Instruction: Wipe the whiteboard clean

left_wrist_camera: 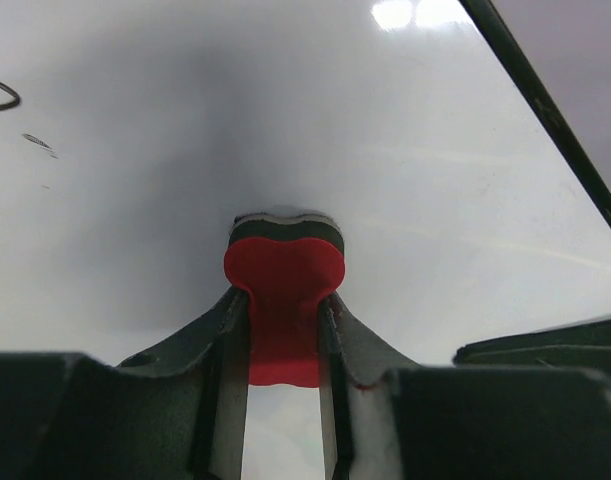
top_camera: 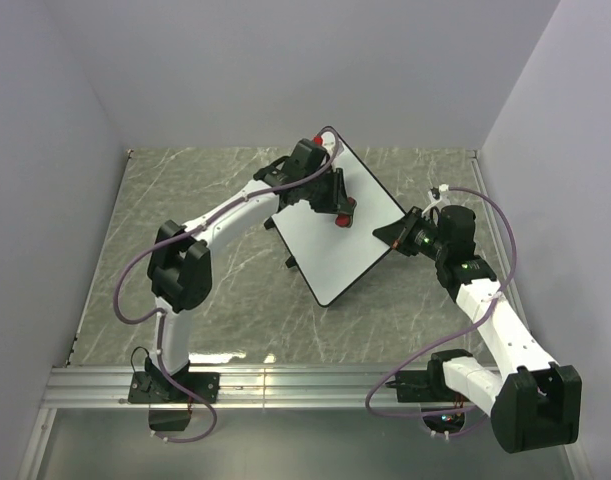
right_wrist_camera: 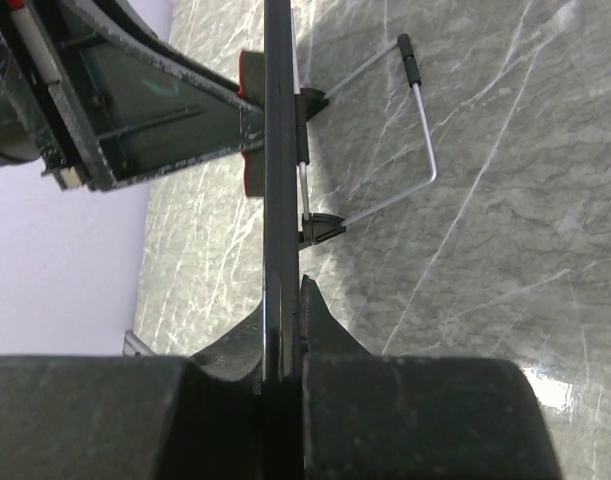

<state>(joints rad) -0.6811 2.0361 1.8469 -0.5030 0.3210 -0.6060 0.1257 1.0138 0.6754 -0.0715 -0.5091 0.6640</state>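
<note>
The whiteboard (top_camera: 337,238) is a white board with a thin black rim, tilted in the middle of the table. My right gripper (top_camera: 397,233) is shut on its right edge (right_wrist_camera: 281,200), seen edge-on in the right wrist view, jaws on both faces. My left gripper (top_camera: 337,205) is shut on the red-and-black eraser (left_wrist_camera: 284,290) and presses its black felt face against the white surface (left_wrist_camera: 185,150). A short black marker line (left_wrist_camera: 3,95) and a small smudge (left_wrist_camera: 37,143) remain at the left of the left wrist view. The eraser shows as a red spot (top_camera: 347,208) in the top view.
Grey marble tabletop (top_camera: 185,200) lies around the board, enclosed by white walls. The board's wire stand (right_wrist_camera: 420,120) and black clips (right_wrist_camera: 315,228) stick out behind it. The left arm (top_camera: 225,215) reaches over the board's upper left. An aluminium rail (top_camera: 285,385) runs along the near edge.
</note>
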